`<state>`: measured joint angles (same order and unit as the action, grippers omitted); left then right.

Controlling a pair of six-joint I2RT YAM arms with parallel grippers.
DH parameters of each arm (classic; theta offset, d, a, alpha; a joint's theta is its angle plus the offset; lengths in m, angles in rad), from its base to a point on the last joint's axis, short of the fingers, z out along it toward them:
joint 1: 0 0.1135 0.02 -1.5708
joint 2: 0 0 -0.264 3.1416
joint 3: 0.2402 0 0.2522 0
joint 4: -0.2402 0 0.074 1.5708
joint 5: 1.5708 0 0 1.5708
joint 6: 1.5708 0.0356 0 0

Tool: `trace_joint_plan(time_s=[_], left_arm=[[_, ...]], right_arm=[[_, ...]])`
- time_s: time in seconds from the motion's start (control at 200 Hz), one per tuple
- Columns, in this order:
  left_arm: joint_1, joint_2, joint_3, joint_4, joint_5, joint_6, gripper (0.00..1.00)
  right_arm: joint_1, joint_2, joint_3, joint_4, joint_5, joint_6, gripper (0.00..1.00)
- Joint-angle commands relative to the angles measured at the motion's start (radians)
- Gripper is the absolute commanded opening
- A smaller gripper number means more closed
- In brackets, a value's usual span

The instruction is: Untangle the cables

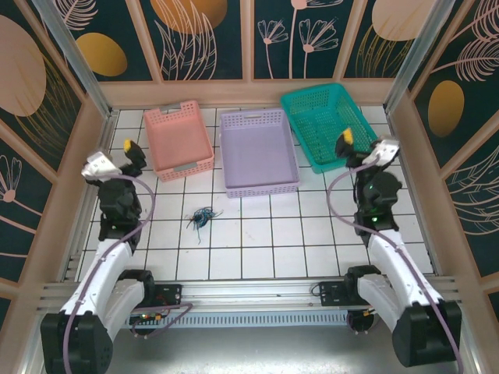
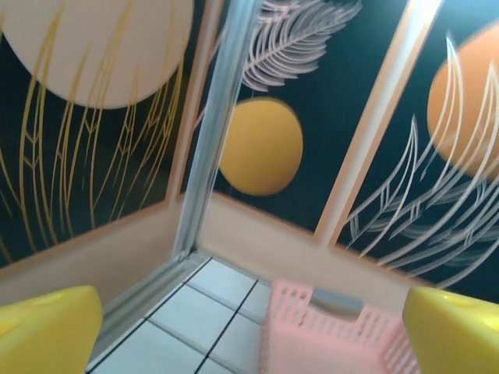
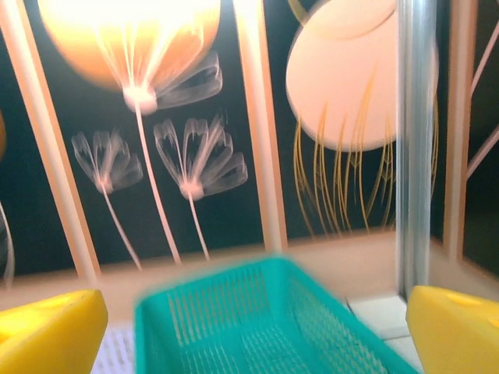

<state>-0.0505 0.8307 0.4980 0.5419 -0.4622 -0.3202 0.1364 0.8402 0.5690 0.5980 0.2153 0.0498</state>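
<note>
Cables (image 1: 203, 218): small clump of thin blue and dark wires on the tiled table (image 1: 265, 234), well apart from both sets of jaws, nearer the left gripper (image 1: 131, 150). Judged light, limp and snag-prone; best pinched at a loose outer strand. Left gripper and right gripper (image 1: 345, 142): jaws spread, empty.

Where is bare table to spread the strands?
Widest free patch: tiles right of the cables, between the purple basket, the right arm and the near rail. Narrower strip between cables and left arm. Crowded at the back: pink basket, teal basket.
</note>
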Motion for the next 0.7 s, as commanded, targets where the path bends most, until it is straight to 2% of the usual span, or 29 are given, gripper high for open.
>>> trace_joint_plan(time_s=[0.0, 0.03, 0.05, 0.125, 0.185, 0.24, 0.295, 0.32, 0.42, 0.49, 0.545, 0.631, 0.691], left_arm=[[0.006, 0.014, 0.286, -0.551, -0.044, -0.367, 0.99], [0.006, 0.027, 0.369, -0.705, -0.027, -0.476, 0.99], [0.006, 0.036, 0.392, -0.749, -0.025, -0.543, 0.99], [0.006, 0.066, 0.415, -0.745, 0.171, -0.589, 0.99], [0.006, 0.123, 0.447, -0.772, 0.366, -0.61, 0.99], [-0.001, 0.171, 0.468, -0.88, 0.464, -0.674, 0.99], [-0.035, 0.186, 0.463, -1.025, 0.467, -0.731, 0.98], [-0.048, 0.189, 0.45, -1.083, 0.468, -0.743, 0.95], [-0.097, 0.207, 0.391, -1.274, 0.498, -0.768, 0.86], [-0.151, 0.219, 0.315, -1.28, 0.555, -0.793, 0.83], [-0.188, 0.232, 0.246, -1.23, 0.616, -0.832, 0.82], [-0.221, 0.262, 0.171, -1.096, 0.711, -0.906, 0.81], [-0.235, 0.287, 0.169, -1.037, 0.729, -0.959, 0.81]], right_arm=[[-0.014, -0.008, 0.247, -0.533, 0.214, 0.373, 0.99], [-0.025, 0.007, 0.289, -0.623, 0.266, 0.463, 0.99], [-0.034, 0.018, 0.301, -0.661, 0.265, 0.5, 0.99], [-0.092, 0.05, 0.33, -0.722, 0.069, 0.466, 0.99], [-0.067, 0.072, 0.362, -0.777, -0.004, 0.46, 0.97], [0.01, 0.098, 0.397, -0.855, 0.011, 0.465, 0.91], [0.118, 0.121, 0.418, -0.914, 0.002, 0.447, 0.8], [0.172, 0.13, 0.418, -0.936, -0.008, 0.437, 0.76], [0.389, 0.172, 0.386, -1.013, -0.016, 0.454, 0.74], [0.521, 0.198, 0.342, -1.019, -0.035, 0.48, 0.73], [0.594, 0.217, 0.316, -0.985, -0.107, 0.488, 0.73], [0.633, 0.253, 0.284, -0.894, -0.281, 0.495, 0.73], [0.64, 0.283, 0.277, -0.859, -0.365, 0.519, 0.73]])
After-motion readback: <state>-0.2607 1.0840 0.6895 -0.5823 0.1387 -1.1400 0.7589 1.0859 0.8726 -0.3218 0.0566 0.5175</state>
